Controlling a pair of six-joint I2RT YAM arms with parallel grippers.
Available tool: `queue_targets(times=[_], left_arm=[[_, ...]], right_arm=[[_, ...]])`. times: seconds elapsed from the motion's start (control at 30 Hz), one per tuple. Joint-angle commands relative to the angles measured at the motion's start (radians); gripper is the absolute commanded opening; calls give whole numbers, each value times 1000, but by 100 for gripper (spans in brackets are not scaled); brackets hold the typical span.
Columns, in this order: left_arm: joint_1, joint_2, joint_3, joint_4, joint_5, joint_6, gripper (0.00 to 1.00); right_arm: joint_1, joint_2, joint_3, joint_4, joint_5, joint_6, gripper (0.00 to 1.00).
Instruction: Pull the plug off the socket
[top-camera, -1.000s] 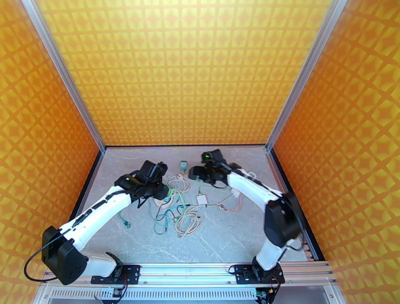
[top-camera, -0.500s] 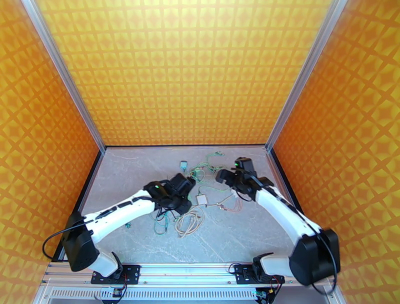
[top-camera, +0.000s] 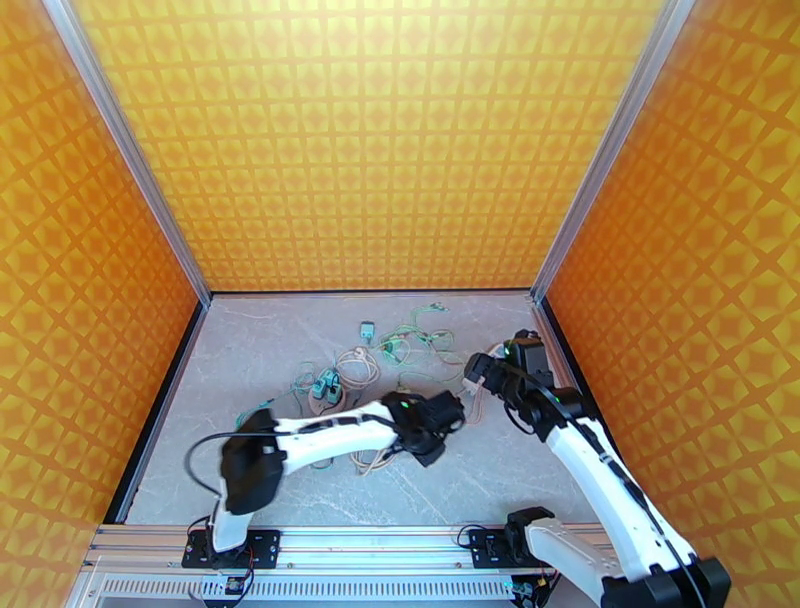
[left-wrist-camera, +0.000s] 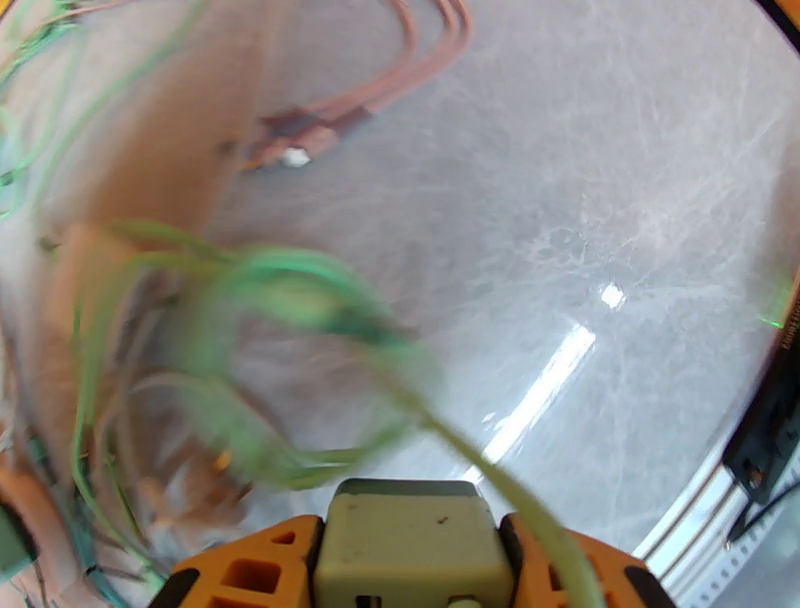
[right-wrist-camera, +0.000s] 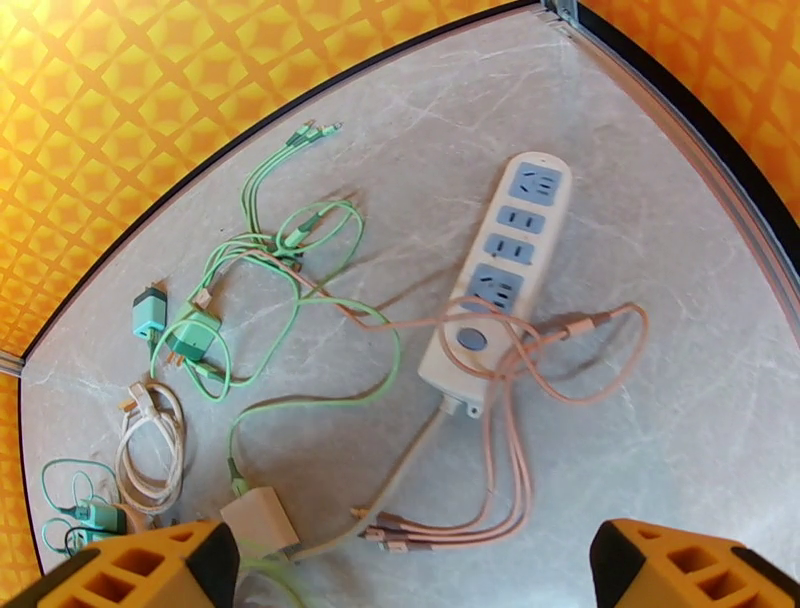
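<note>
My left tool (left-wrist-camera: 410, 562) clamps one green plug (left-wrist-camera: 405, 530). My right tool (right-wrist-camera: 400, 575) is spread apart near one power strip (right-wrist-camera: 497, 290).

Glossy marbled tabletop (right-wrist-camera: 650, 150) (plastic power strip (right-wrist-camera: 503, 275))

Three walls (top-camera: 370, 150) covered in an orange and yellow diamond pattern close in the space, joined at the back corners by slanting silver metal posts (top-camera: 130, 150). The tabletop (top-camera: 260, 340) is pale grey marbled stone with a black border strip (top-camera: 370, 292). A silver metal rail (top-camera: 380, 545) runs along its near edge. A bright streak of light (left-wrist-camera: 545, 385) glares off the stone.
</note>
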Motion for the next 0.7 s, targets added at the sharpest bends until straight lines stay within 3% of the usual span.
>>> queue_targets(times=[0.0,0.13,0.27,0.53,0.67], left_arm=[[-6,51,61,-57,-33,-35,11],[-12,73,81,-48,-27,-43,30],[-12,55,92,-47,-25,-44,67],[9,-44,88,-36,-24,-45,97],[56,-139,31,-7,-24,-47,99]], right_arm=[[-2,-38,-30,-65,32,4,98],[-2,-76,-49,-90,33,1,98],[-2,-98,-61,-101,11,-1,99],[-2,-89,-106,5,-149,33,98],[-2,-106,-145,103,-233,45,98]])
